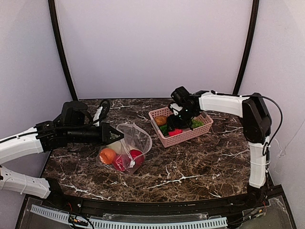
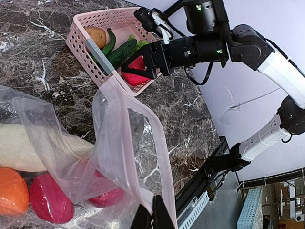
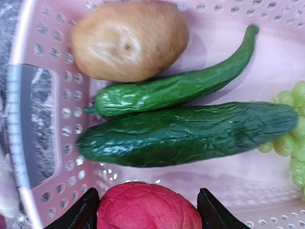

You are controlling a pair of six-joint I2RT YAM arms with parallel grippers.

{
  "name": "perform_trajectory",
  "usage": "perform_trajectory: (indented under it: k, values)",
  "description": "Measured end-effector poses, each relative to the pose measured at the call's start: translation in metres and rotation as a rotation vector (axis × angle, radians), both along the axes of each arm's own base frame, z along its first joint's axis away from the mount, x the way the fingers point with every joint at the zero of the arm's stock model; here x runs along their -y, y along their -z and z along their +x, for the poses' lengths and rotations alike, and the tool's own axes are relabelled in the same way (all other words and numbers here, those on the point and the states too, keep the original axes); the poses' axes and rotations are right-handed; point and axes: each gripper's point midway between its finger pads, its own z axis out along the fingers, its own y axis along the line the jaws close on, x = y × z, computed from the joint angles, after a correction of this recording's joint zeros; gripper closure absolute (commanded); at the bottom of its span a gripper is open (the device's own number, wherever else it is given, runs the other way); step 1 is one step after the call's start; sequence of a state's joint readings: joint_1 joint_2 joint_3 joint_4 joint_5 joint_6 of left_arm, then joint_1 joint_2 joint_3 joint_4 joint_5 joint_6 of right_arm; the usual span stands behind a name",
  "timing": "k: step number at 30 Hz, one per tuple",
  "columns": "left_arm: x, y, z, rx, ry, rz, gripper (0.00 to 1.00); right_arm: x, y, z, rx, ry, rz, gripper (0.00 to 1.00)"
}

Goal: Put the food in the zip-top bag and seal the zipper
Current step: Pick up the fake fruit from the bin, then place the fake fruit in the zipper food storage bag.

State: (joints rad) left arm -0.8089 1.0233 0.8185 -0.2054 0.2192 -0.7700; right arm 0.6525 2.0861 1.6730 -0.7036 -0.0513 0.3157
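The clear zip-top bag (image 1: 135, 143) lies at centre left with its mouth open. In the left wrist view the bag (image 2: 128, 143) holds a cream-white vegetable (image 2: 28, 148), an orange fruit (image 2: 10, 191) and red tomatoes (image 2: 50, 206). My left gripper (image 1: 112, 135) is shut on the bag's pinkish zipper strip (image 2: 159, 143), and its tips show in the left wrist view (image 2: 153, 215). No slider shows. My right gripper (image 1: 175, 124) is inside the pink basket, shut on a red tomato (image 3: 147, 210); its fingers (image 3: 81, 212) press both sides.
The pink slotted basket (image 1: 188, 136) stands at back centre right. It holds a brown round fruit (image 3: 128, 40), a slim green vegetable (image 3: 171, 88), a dark cucumber (image 3: 190, 133) and green grapes (image 3: 296, 124). The right arm reaches over the basket.
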Motion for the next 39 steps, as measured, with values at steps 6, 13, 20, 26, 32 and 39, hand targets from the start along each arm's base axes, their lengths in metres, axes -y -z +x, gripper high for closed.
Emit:
perform_trajectory:
  k: [6,13,20,26,32,39]
  values:
    - [-0.002,-0.003,-0.001,0.004,-0.003,-0.005,0.99,0.001,-0.056,-0.001,0.095,0.000,0.070,0.36]
    - [-0.002,-0.004,-0.001,0.005,-0.002,-0.006,0.99,0.008,-0.096,-0.013,0.155,-0.005,0.118,0.36]
    - [0.002,-0.021,0.001,0.029,0.007,-0.032,0.99,0.000,-0.146,-0.054,0.234,-0.071,0.189,0.36]
    - [0.008,-0.025,0.002,0.035,0.031,-0.033,0.99,-0.027,-0.192,-0.110,0.307,-0.185,0.297,0.35]
    - [0.008,-0.024,0.001,0.035,0.039,-0.032,0.99,-0.051,-0.201,-0.154,0.318,-0.272,0.374,0.35]
    - [0.009,-0.025,0.000,0.033,0.046,-0.036,0.99,-0.079,-0.195,-0.178,0.299,-0.321,0.434,0.35]
